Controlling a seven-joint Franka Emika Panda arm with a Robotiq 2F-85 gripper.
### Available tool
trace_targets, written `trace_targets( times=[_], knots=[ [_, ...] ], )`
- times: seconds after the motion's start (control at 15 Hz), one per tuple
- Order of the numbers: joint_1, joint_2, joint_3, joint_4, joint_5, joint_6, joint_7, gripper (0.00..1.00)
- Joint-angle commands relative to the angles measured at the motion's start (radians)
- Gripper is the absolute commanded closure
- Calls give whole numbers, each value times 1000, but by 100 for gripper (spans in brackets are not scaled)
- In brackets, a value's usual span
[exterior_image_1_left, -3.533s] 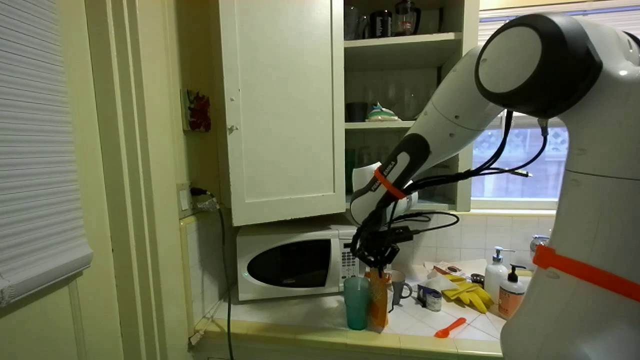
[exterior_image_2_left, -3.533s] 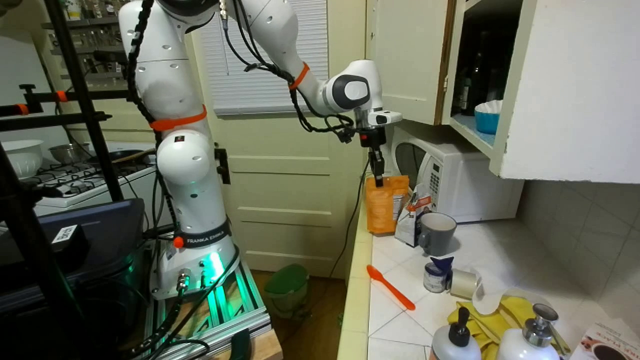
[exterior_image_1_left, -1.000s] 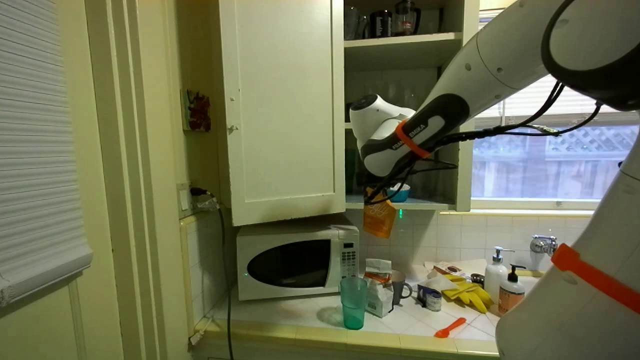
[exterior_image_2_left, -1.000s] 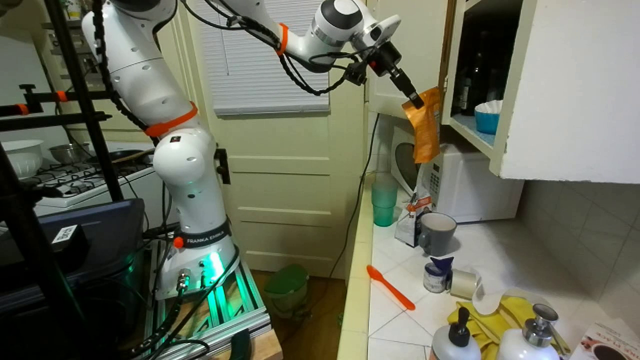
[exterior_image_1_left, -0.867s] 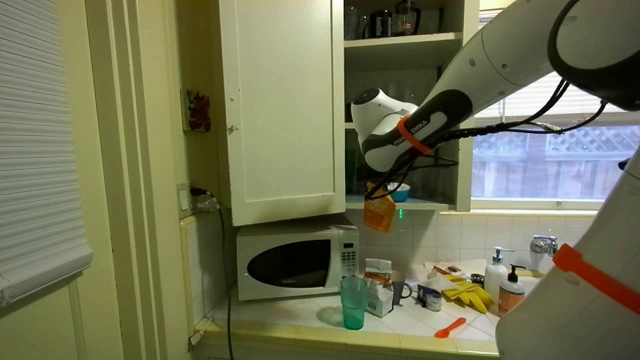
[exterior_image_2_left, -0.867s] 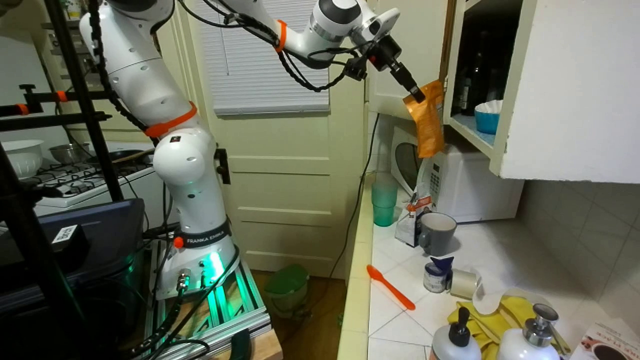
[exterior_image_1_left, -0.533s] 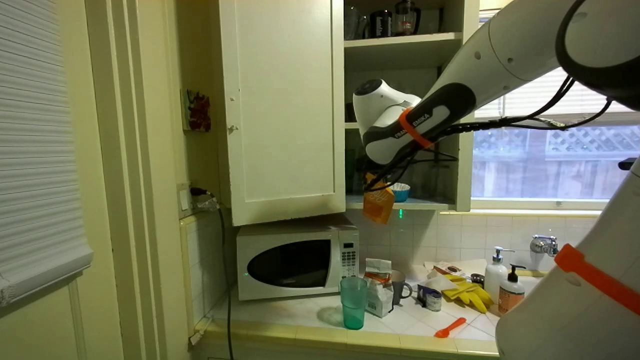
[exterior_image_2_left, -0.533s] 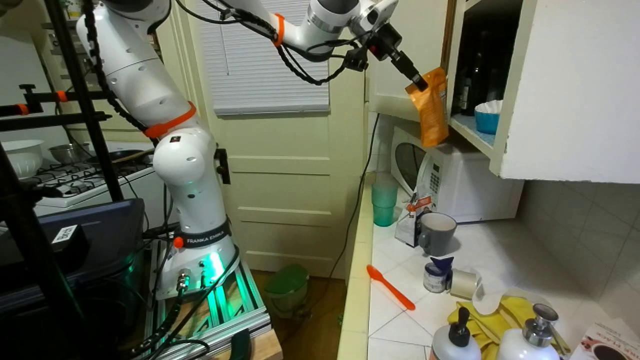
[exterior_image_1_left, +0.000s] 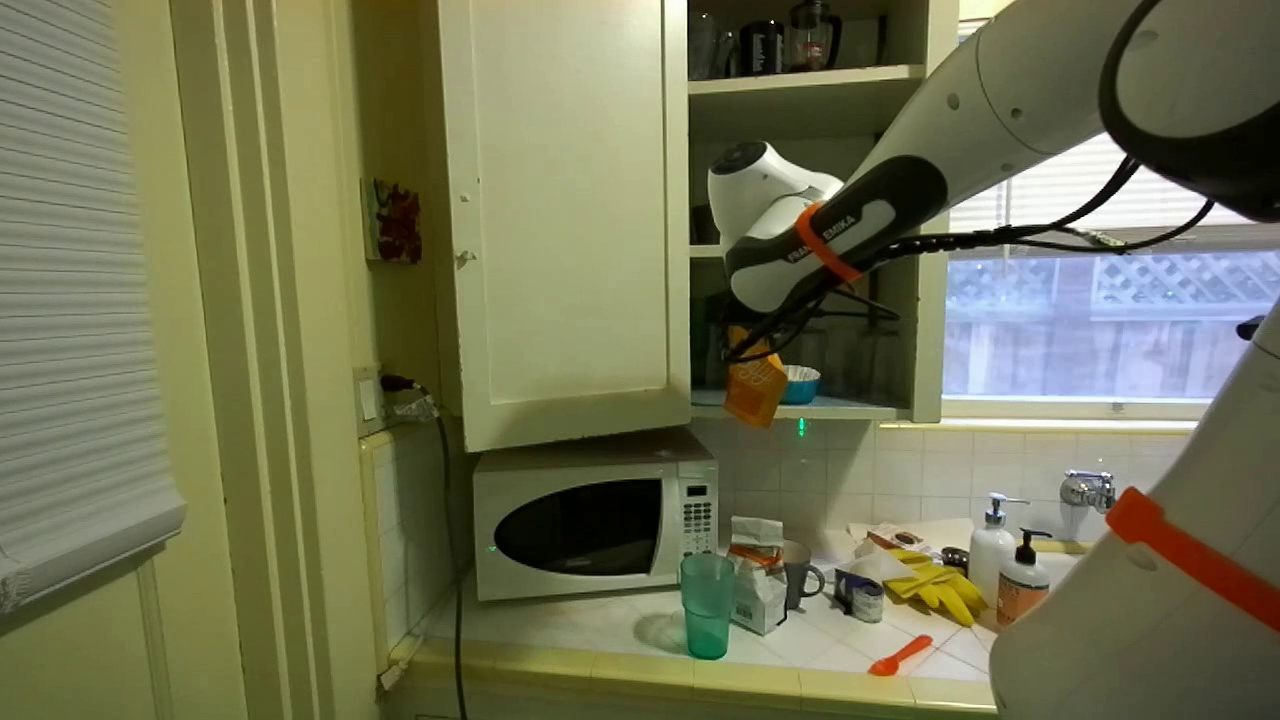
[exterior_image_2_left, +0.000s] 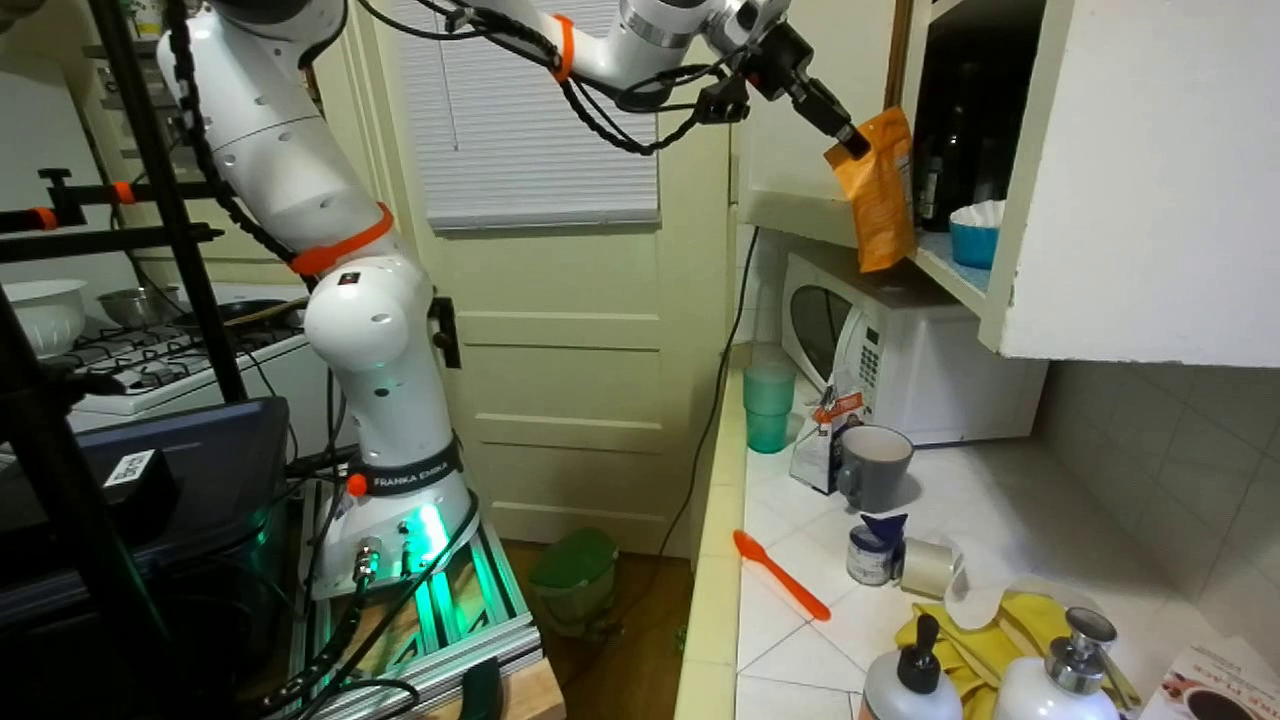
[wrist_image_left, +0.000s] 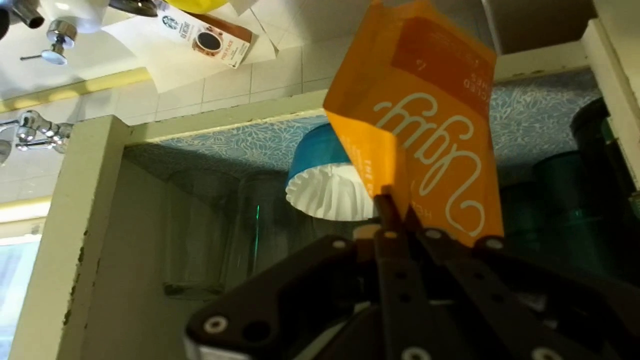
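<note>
An orange pouch (exterior_image_2_left: 886, 205) with white script lettering hangs tilted from my gripper (exterior_image_2_left: 853, 143), which is shut on its upper edge. In the wrist view the fingertips of the gripper (wrist_image_left: 398, 210) pinch that edge, and the pouch (wrist_image_left: 442, 130) stretches away from them. The pouch (exterior_image_1_left: 756, 392) is in front of the open cupboard, about level with its lowest shelf (exterior_image_1_left: 850, 408). Behind it on that shelf sits a blue bowl (wrist_image_left: 312, 150) of white paper filters, partly covered by the pouch in the wrist view. Cables and the arm hide most of the gripper in an exterior view.
The cupboard's open door (exterior_image_1_left: 570, 220) is beside the arm, above a white microwave (exterior_image_1_left: 600, 460). Glasses (wrist_image_left: 200, 235) and a dark bottle (exterior_image_2_left: 950, 170) stand inside. On the counter below are a teal cup (exterior_image_1_left: 707, 610), a white bag (exterior_image_2_left: 818, 450), a grey mug (exterior_image_2_left: 880, 475) and an orange spoon (exterior_image_2_left: 785, 578).
The pouch was lifted off the counter, revealing the teal cup and white bag. Over the last second gripper and pouch have risen further and moved closer to the cupboard opening.
</note>
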Motion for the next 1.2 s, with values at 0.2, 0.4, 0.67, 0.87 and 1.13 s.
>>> trace_targets(
  times=[0.2,0.4,0.67,0.87,1.13],
  knots=[
    [-17,39,4,81,-55,2,121,100],
    [-19,72,-2,117,-89,5,167,100],
    [-12,140,-16,178,-103,-16,219,100],
    [-2,195,-32,219,-108,-20,247,100],
    [11,251,-50,275,-124,-19,265,100]
  ],
)
